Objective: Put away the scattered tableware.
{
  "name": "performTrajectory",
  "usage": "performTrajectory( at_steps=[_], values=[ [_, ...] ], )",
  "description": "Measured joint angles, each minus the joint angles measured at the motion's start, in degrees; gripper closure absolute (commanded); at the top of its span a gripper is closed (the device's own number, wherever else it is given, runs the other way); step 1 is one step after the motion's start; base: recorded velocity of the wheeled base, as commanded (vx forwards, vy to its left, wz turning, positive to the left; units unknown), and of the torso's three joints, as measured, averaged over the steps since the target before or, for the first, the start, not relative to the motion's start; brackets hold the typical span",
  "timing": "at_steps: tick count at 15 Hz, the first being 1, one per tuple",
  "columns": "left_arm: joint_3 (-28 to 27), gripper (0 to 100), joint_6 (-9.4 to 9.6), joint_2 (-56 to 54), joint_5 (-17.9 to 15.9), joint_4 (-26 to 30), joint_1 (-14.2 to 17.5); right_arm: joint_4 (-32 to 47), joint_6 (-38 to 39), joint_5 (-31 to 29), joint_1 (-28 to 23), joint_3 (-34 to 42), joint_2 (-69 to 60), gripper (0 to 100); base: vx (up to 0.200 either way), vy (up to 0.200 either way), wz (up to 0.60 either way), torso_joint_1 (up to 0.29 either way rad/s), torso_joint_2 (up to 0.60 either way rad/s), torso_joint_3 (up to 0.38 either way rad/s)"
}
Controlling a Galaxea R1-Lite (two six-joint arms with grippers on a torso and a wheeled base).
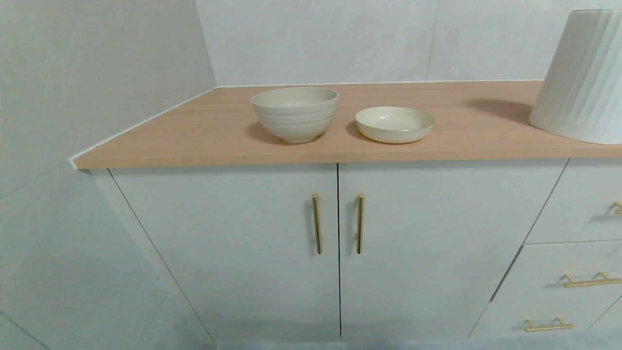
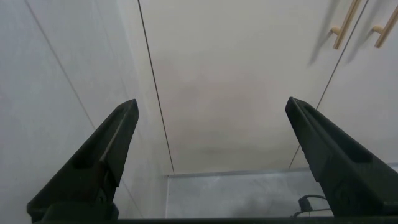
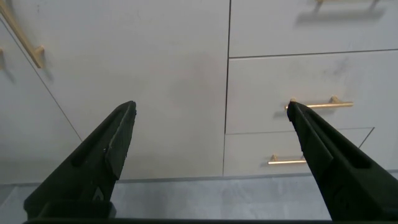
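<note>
- Finding the ribbed bowl and the shallow dish upright on the bench, side by side without touching, bowl to the left, both near the front edge.
- Seeing the left claw low before the cabinet door, down near the floor, fingers spread wide, gripping nothing and touching nothing.
- Seeing the right claw just as low, before the drawers, likewise wide open and empty.
- Placing both pieces well above either claw, up past the bench edge.
- Judging the bowl nearer the left arm and the dish nearer the right (both round, so no long axis to line up with).
- Expecting to need a lift above the bench edge before any grasp.
- Noting closed double doors under the tableware, with gold handles just either side of the seam (probably the storage, though only a guess).
</note>
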Motion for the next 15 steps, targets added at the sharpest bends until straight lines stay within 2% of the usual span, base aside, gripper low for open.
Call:
performTrajectory(
  at_steps=[5, 7, 8, 12, 15],
  values=[
    [0.0, 0, -0.02, 0.0, 0.0, 0.0, 0.0, -0.6, -1.2, 0.1, 0.0, -0.2, 0.0, 0, 0.0, 0.0, 0.0, 0.0, 0.0, 0.0],
    [0.0, 0, 0.0, 0.0, 0.0, 0.0, 0.0, -3.8, -1.6, 2.5, 0.0, -3.9, 0.3, 0, 0.0, 0.0, 0.0, 0.0, 0.0, 0.0],
    [0.0, 0, -0.02, 0.0, 0.0, 0.0, 0.0, -2.4, -1.7, 3.8, 0.0, -5.2, 1.0, 0, 0.0, 0.0, 0.0, 0.0, 0.0, 0.0],
    [0.0, 0, -0.02, 0.0, 0.0, 0.0, 0.0, 2.3, -1.8, 8.9, 0.5, -9.1, 9.9, 0, 0.0, 0.0, 0.0, 0.0, 0.0, 0.0],
    [0.0, 0, -0.02, 0.0, 0.0, 0.0, 0.0, 0.6, -1.8, 13.2, 2.0, -11.7, 20.7, 0, 0.0, 0.0, 0.0, 0.0, 0.0, 0.0]
  ],
)
